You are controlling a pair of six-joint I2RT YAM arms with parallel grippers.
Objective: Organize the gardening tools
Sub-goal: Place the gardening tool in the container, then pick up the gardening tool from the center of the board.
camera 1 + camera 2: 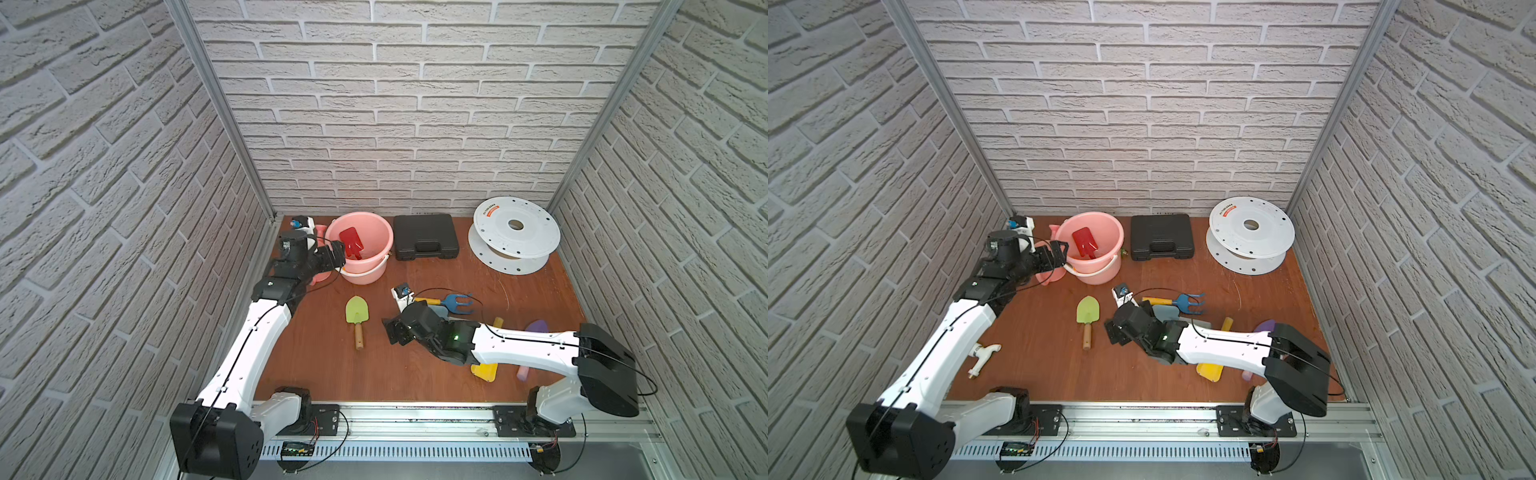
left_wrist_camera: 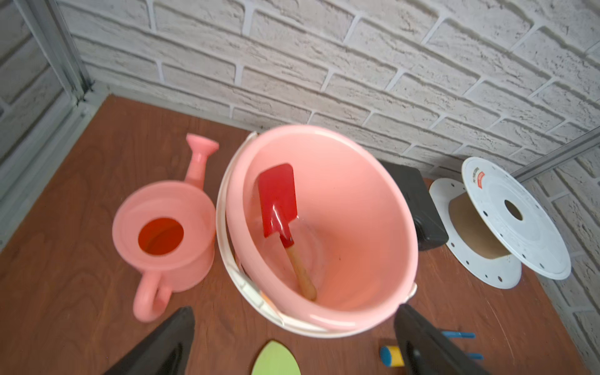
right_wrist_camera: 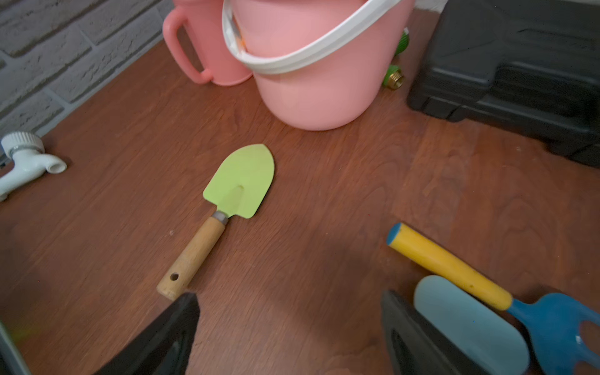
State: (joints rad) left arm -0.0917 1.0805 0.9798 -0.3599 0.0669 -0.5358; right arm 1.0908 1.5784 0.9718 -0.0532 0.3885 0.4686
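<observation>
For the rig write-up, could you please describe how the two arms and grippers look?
The left arm and right arm have white shells, boxy black joints and a thin black cable along them. The left gripper and right gripper are black with tapered fingers. A green light glows by the right wrist.

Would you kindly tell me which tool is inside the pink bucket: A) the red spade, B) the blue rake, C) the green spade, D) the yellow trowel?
A: the red spade stands inside the pink bucket, handle down, while the green spade and blue rake lie on the table.
</observation>
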